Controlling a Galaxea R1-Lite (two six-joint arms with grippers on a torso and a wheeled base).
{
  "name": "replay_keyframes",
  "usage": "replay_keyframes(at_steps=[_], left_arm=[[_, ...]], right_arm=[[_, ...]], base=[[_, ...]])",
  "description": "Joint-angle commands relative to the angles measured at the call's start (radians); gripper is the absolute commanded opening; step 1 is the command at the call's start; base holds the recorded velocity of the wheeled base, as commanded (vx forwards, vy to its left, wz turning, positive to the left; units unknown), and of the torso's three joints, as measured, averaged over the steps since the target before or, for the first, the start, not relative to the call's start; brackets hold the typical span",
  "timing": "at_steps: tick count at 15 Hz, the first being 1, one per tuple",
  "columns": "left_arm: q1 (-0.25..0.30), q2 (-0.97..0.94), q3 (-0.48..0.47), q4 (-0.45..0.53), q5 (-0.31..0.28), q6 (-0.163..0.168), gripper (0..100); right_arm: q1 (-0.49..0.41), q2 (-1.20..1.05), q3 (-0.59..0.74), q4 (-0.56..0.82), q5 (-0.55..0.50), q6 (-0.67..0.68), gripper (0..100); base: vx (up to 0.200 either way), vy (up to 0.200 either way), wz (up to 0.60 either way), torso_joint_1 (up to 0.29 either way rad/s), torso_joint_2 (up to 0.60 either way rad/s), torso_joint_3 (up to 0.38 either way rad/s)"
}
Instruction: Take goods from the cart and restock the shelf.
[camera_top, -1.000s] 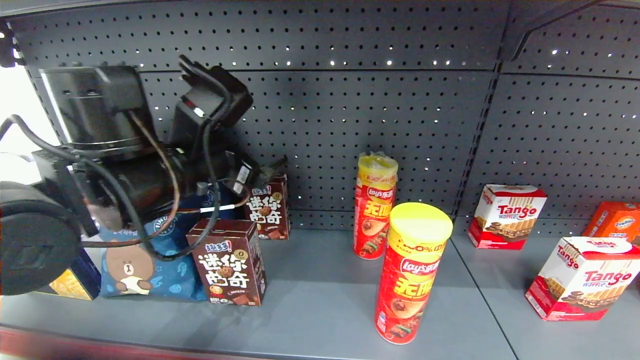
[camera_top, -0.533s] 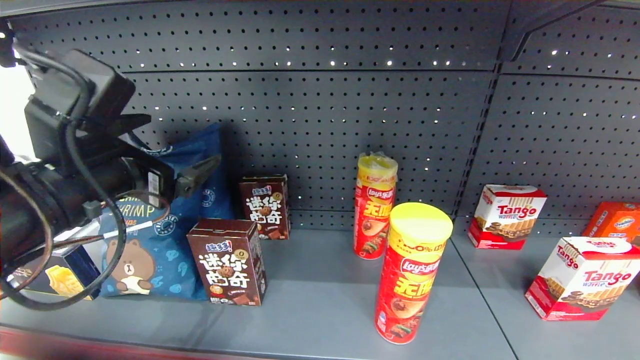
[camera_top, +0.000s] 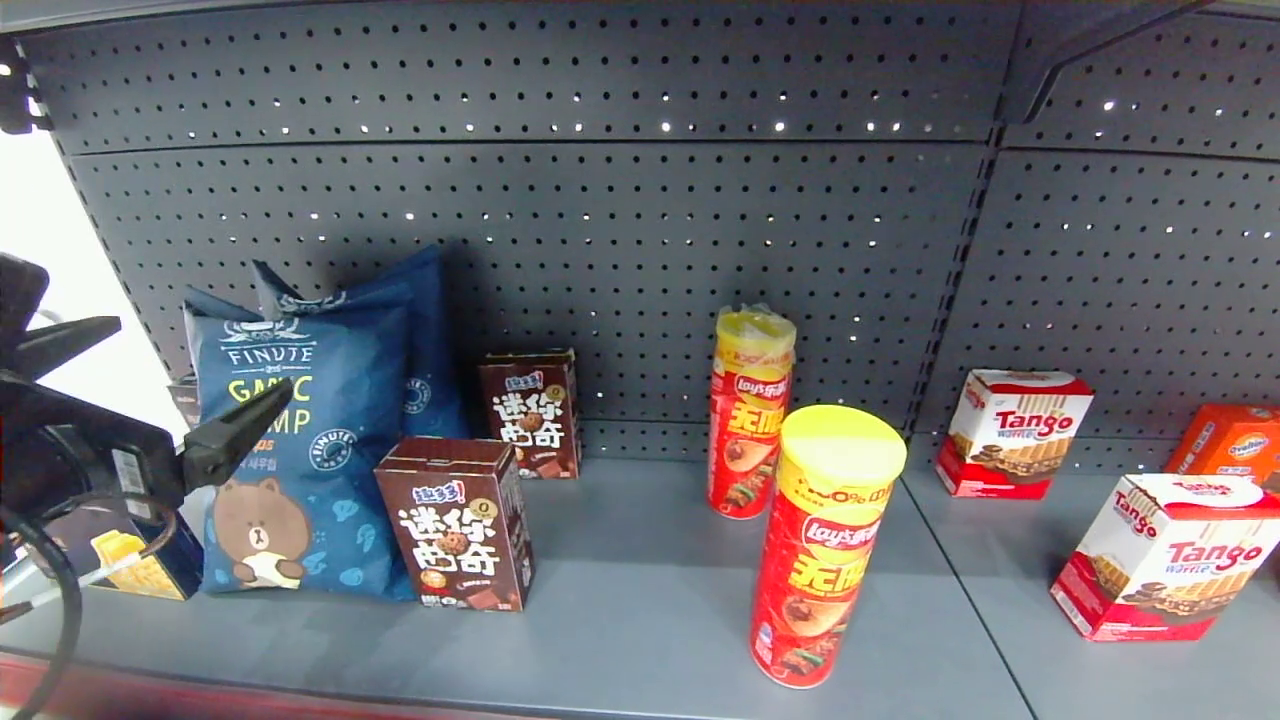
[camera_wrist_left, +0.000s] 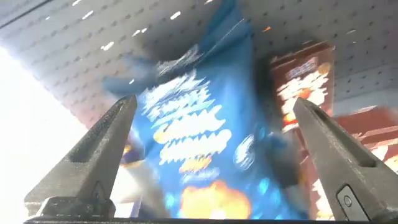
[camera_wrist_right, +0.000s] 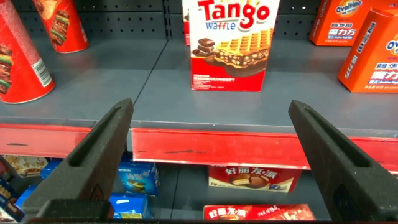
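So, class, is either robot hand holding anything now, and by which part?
Nothing is held: the left hand is open in front of the blue snack bag; the right hand is open too.

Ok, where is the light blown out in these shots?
Head view: a white blown-out patch at the left edge, beside the blue snack bag, and light pinpricks through the pegboard. Left wrist view: white washout beside that bag. Right wrist view: evenly lit.

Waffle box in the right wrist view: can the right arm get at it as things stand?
Probably yes. The right gripper is open and faces the waffle box head on, with only bare shelf between them. The orange boxes stand clear to one side.
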Motion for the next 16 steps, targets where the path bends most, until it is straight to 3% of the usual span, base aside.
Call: replay_keyframes(at_steps=[1,2,3,4,5,6,8,10,13,16], left_arm=[[0.015,-0.071,0.042,0.003,0.001,-0.001,100],[0.038,-0.091,0.042,0.001,-0.001,-0.001,100],[0.045,-0.105,0.045,0.006,-0.001,0.000,100],[0.047,-0.111,0.053,0.007,-0.001,-0.001,100],[0.051,-0.111,0.057,0.009,-0.001,-0.001,100],[0.050,-0.111,0.068,0.006,-0.001,0.000,100],[0.051,-0.111,0.080,0.007,-0.002,-0.001,100],[0.051,-0.110,0.077,0.006,-0.001,0.000,100],[0.050,-0.096,0.074,0.007,-0.004,0.005,100],[0.048,-0.088,0.079,0.007,-0.006,0.006,100]], right_arm=[[0.000,0.000,0.000,-0.001,-0.004,0.000,100],[0.000,0.000,-0.006,-0.006,-0.081,0.010,100],[0.002,0.100,-0.181,-0.010,-0.092,0.047,100],[0.009,0.337,-0.387,0.005,-0.089,0.154,100],[0.014,0.396,-0.449,0.002,-0.087,0.187,100],[0.041,0.439,-0.548,0.031,0.015,0.047,100],[0.071,0.561,-0.635,0.128,0.120,-0.165,100],[0.135,0.687,-0.635,0.128,0.163,-0.218,100],[0.256,0.831,-0.630,0.125,0.154,-0.166,100],[0.304,0.937,-0.572,0.071,0.150,-0.151,100]], base=[[0.000,0.000,0.00,0.000,0.00,0.000],[0.000,0.000,0.00,0.000,0.00,0.000],[0.000,0.000,0.00,0.000,0.00,0.000],[0.000,0.000,0.00,0.000,0.00,0.000],[0.000,0.000,0.00,0.000,0.00,0.000],[0.000,0.000,0.00,0.000,0.00,0.000],[0.000,0.000,0.00,0.000,0.00,0.000],[0.000,0.000,0.00,0.000,0.00,0.000],[0.000,0.000,0.00,0.000,0.00,0.000],[0.000,0.000,0.00,0.000,0.00,0.000]])
